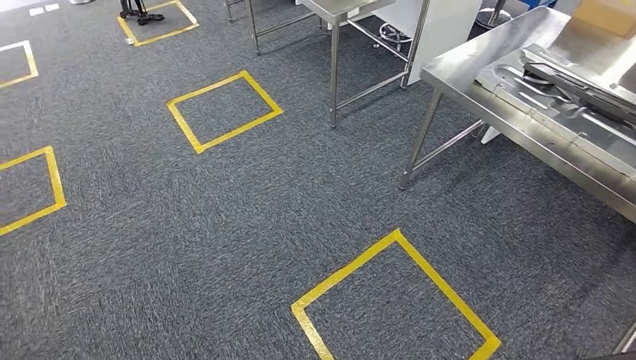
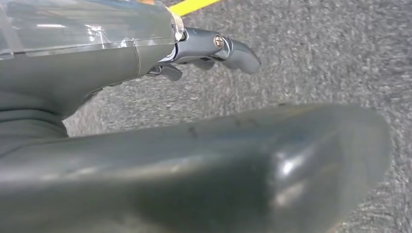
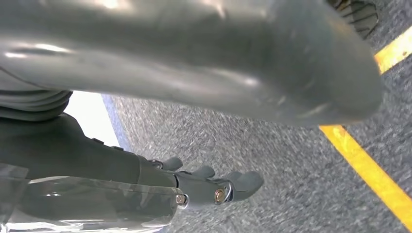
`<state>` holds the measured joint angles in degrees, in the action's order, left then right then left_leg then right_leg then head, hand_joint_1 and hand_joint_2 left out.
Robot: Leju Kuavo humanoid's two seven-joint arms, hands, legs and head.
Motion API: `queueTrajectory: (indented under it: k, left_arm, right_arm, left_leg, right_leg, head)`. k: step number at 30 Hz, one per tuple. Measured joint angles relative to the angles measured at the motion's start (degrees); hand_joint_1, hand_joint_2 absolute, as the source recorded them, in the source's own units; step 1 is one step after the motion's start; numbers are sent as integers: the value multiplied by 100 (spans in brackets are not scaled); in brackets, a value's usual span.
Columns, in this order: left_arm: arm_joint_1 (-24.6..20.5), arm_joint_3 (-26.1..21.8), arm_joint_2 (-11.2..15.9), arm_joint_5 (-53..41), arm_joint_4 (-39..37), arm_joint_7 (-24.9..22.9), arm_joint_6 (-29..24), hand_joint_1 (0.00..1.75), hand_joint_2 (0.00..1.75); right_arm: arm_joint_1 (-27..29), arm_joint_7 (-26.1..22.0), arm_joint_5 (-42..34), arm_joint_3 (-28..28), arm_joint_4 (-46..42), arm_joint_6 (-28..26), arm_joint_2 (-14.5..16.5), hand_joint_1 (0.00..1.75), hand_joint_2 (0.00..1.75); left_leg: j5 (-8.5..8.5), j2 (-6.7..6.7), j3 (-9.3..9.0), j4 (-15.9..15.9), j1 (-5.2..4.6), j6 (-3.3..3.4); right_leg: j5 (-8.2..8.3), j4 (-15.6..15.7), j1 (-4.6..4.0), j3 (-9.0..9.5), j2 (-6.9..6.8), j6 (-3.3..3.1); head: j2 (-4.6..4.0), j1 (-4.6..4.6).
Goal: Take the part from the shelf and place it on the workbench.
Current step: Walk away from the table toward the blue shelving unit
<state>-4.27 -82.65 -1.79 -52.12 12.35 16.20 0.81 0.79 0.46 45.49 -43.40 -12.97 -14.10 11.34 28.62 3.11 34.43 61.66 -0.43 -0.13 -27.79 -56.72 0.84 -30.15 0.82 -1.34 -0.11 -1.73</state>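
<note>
Grey carpet marked with yellow tape squares is seen from the head view. A steel workbench stands at the right, and on it lie pressed sheet-metal panels with a darker part laid across them. A second steel table is noted further back. No shelf is seen, so whether any of these pieces is the task's part cannot be told.

In the left wrist view the left hand is seen over carpet, fingers extended and apart, nothing held. In the right wrist view the right hand is likewise seen over carpet beside a yellow tape line, fingers extended, nothing gripped.

Handling is judged from the panels on the bench: a stamped metal part of that kind is likely stiff, moderately heavy for its bulk, smooth and slippery, with thin edges. A hold on opposite long edges or on a raised rib, with both hands, is judged safest; a one-sided hold would probably let it tilt and slide.
</note>
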Motion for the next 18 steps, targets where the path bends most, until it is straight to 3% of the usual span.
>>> queueTrajectory:
  k: [2, 3, 4, 5, 8, 10, 12, 13, 15, 16, 18]
  left_arm:
    - [-26, 4, 2, -9, -1, -13, -4, 0, 0]
    - [-31, 5, 4, -15, -1, -26, -9, 0, 0]
    - [-26, 7, 5, -20, -1, -38, -13, 0, 0]
    - [-18, 7, 7, -26, -1, -47, -16, 0, 0]
    - [-16, 9, 10, -46, -1, -54, -16, 0, 0]
    - [-30, 13, 10, -58, -2, -51, -20, 0, 0]
    - [-19, 16, 19, -64, -3, -51, -61, 0, 0]
    - [-8, 16, 23, -66, -3, -49, -103, 0, 0]
    - [-3, 23, 28, -92, -3, 4, -195, 0, 0]
    - [-5, 33, 27, -120, -3, 60, -221, 0, 0]
    - [-11, 63, 17, -194, -2, 218, -254, 0, 0]
  right_arm:
    - [28, -17, 7, -36, -8, 25, -1, 0, 0]
    - [36, -31, 17, -58, -13, 34, -2, 0, 0]
    - [38, -46, 28, -82, -18, 43, -3, 0, 0]
    - [37, -58, 39, -108, -24, 54, -4, 0, 0]
    - [37, -71, 61, -167, -44, 80, -15, 0, 0]
    - [35, -84, 77, -192, -57, 94, -27, 0, 0]
    - [13, -111, 117, -220, -69, 125, -31, 0, 0]
    - [1, -135, 147, -240, -77, 147, -34, 0, 0]
    - [4, -208, 203, -291, -87, 181, -46, 0, 0]
    - [16, -249, 219, -317, -90, 186, -51, 0, 0]
    - [31, -326, 227, -375, -93, 177, -57, 0, 0]
  left_leg:
    - [366, -194, 355, 716, 58, -82]
    - [472, -222, 505, 1014, 96, -122]
    - [476, -242, 565, 1136, 133, -158]
    - [377, -269, 515, 1044, 168, -190]
    - [-117, -547, -70, -43, 214, -236]
    - [-207, -656, -243, -388, 183, -176]
    - [-204, -539, -224, -389, 147, -77]
    - [-213, -480, -230, -407, 144, -34]
    - [-243, -365, -257, -447, 148, 57]
    - [-250, -311, -252, -454, 139, 89]
    - [-250, -180, -246, -453, 100, 134]
  right_leg:
    - [-12, 9, -4, 12, -167, -17]
    - [-22, 6, -2, 11, -253, -10]
    - [-33, 3, 4, 14, -331, 4]
    - [-49, -3, 14, 22, -404, 24]
    - [-119, -36, 32, 84, -601, 135]
    - [-160, -49, 17, 125, -701, 230]
    - [-176, -30, 31, 164, -788, 315]
    - [-212, -53, 53, 179, -753, 351]
    - [-459, -388, 83, 52, -487, 379]
    - [-653, -736, 83, -111, -305, 371]
    - [-962, -1506, 55, -525, -132, 341]
  head:
    - [0, -17]
    - [0, -17]
    - [0, -17]
    - [0, -17]
    - [0, -20]
    - [0, -11]
    - [0, 2]
    - [0, 7]
    - [0, 18]
    - [0, 23]
    - [0, 25]
